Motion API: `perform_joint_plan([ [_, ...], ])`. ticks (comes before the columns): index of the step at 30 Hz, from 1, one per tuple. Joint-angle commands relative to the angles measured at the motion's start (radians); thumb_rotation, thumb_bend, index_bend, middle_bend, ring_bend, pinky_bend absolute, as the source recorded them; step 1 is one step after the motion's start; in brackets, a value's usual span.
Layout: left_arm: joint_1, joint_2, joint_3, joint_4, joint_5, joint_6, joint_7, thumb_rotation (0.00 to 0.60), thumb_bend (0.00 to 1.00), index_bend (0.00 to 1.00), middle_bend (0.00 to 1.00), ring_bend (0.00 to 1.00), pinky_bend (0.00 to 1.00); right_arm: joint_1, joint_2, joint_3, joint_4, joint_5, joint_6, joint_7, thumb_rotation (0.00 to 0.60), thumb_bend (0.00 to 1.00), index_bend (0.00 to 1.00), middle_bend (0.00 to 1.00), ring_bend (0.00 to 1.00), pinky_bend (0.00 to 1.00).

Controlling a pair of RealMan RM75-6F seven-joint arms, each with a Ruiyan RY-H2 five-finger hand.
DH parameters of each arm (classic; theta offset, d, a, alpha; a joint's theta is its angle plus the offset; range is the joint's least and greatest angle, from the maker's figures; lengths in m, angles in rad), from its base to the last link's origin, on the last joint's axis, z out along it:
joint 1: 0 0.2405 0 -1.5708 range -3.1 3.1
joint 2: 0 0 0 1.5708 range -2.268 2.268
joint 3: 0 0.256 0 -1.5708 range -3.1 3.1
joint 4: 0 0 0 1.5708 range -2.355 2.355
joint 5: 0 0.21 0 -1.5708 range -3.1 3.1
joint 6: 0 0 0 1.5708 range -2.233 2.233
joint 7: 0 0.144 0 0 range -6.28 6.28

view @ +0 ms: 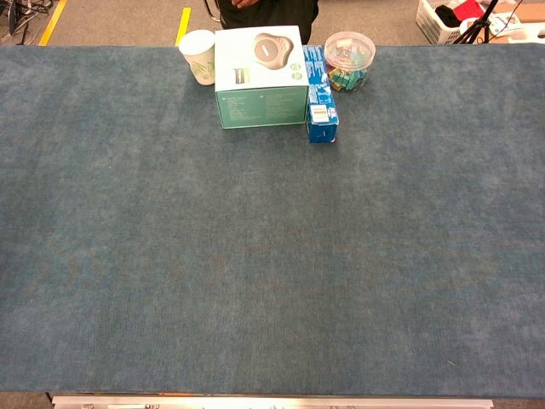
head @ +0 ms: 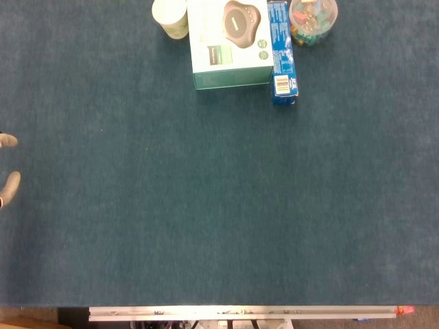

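Note:
Only two pale fingertips of my left hand [head: 9, 185] show, at the left edge of the head view. They are spread apart over the blue cloth with nothing between them. The chest view shows neither hand, and my right hand appears in no view. Along the far edge stand a white paper cup [head: 170, 16] [view: 198, 55], a pale green box [head: 229, 42] [view: 260, 77] with a grey device printed on top, a narrow blue box [head: 282, 55] [view: 319, 95] against its right side, and a clear tub [head: 313, 20] [view: 348, 61] of colourful small items. All lie far from my left hand.
A blue cloth covers the table [head: 219, 205] [view: 272, 256]. A metal rail [head: 240, 312] runs along the near edge. Beyond the far edge the chest view shows a white basket [view: 447, 17] on the floor and yellow floor tape [view: 183, 24].

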Motion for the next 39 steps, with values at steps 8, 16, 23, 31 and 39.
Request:
perform_joint_plan([
  [8, -0.002, 0.005, 0.002, -0.004, -0.002, -0.007, -0.011, 0.6, 0.28, 0.36, 0.36, 0.32, 0.28, 0.002, -0.001, 0.001, 0.004, -0.001, -0.002, 0.005, 0.591, 0.0, 0.41, 0.45, 0.31, 0.44],
  [16, -0.013, 0.015, 0.001, -0.009, -0.004, -0.026, -0.042, 0.6, 0.28, 0.36, 0.36, 0.32, 0.28, 0.006, 0.0, 0.007, 0.004, -0.002, 0.001, 0.004, 0.591, 0.0, 0.41, 0.45, 0.31, 0.44],
  [23, -0.027, 0.023, -0.003, -0.015, -0.009, -0.046, -0.07, 0.6, 0.28, 0.36, 0.36, 0.32, 0.28, 0.013, 0.004, 0.015, 0.002, -0.004, 0.003, 0.001, 0.592, 0.0, 0.41, 0.45, 0.31, 0.44],
  [31, -0.068, 0.048, 0.002, -0.024, -0.012, -0.127, -0.146, 0.6, 0.28, 0.36, 0.36, 0.32, 0.28, 0.047, 0.025, 0.048, -0.01, -0.016, 0.0, -0.01, 0.593, 0.0, 0.41, 0.45, 0.31, 0.44],
  [39, -0.152, 0.061, 0.003, -0.027, 0.01, -0.254, -0.325, 0.6, 0.28, 0.38, 0.39, 0.33, 0.36, 0.078, 0.041, 0.074, -0.034, -0.015, -0.012, -0.029, 0.593, 0.0, 0.41, 0.45, 0.31, 0.44],
])
